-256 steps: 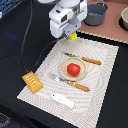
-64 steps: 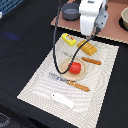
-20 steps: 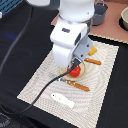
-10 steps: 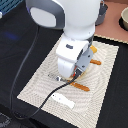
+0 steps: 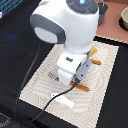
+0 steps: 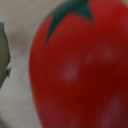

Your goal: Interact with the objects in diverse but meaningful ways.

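Note:
The red tomato-like ball (image 6: 75, 70) with its green leaf top fills the wrist view, very close to the camera. A grey finger (image 6: 4, 55) shows at the frame's edge beside it. In the exterior view my gripper (image 5: 70, 83) is down on the striped mat and hides the ball. The fingers are not closed on it. The white fish-like piece (image 5: 64, 101) lies on the mat near its front edge. The yellow packet is hidden behind the arm, and the orange loaf-like block shows partly beside it.
The striped placemat (image 5: 42, 77) lies on a dark table. Orange-handled cutlery pieces (image 5: 83, 86) (image 5: 95, 62) lie on the mat beside the gripper. A grey pot (image 5: 102, 12) and a tan plate (image 5: 124, 19) stand at the back on the exterior view's right.
The arm has moved along the mat toward its front and come down over the red ball, which showed earlier and is now covered in the exterior view.

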